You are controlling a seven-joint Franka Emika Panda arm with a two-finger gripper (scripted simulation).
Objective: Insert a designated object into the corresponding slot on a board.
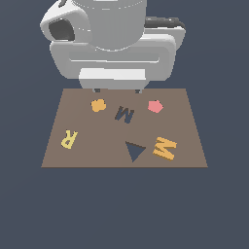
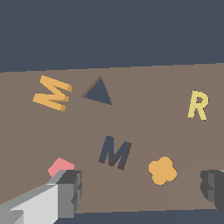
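Board: we see a flat brown board (image 1: 97, 146) lying on a dark blue-grey ground, carrying 1 loose piece, 3 seated pieces and 2 dark recesses.
Orange M: the orange M block (image 1: 165, 148) lies flat on the board's surface near the corner at the exterior view's right, closest to that camera, free of the arm.
M slot: the dark M-shaped slot (image 1: 124, 115) sits near the board's middle, well apart from the orange M and unfilled.
Triangle recess: the dark triangular recess (image 1: 134, 151) lies just beside the orange M, between it and the board's centre.
Other pieces: a yellow R (image 1: 69, 139) sits toward the exterior view's left; an orange lobed blob (image 1: 98, 105) and a pink piece (image 1: 154, 106) flank the M slot on its far side.
Gripper: the gripper (image 2: 142, 188) hovers above the board's far edge; in the wrist view we see its 2 fingers (image 2: 70, 188) spread wide with nothing between them.
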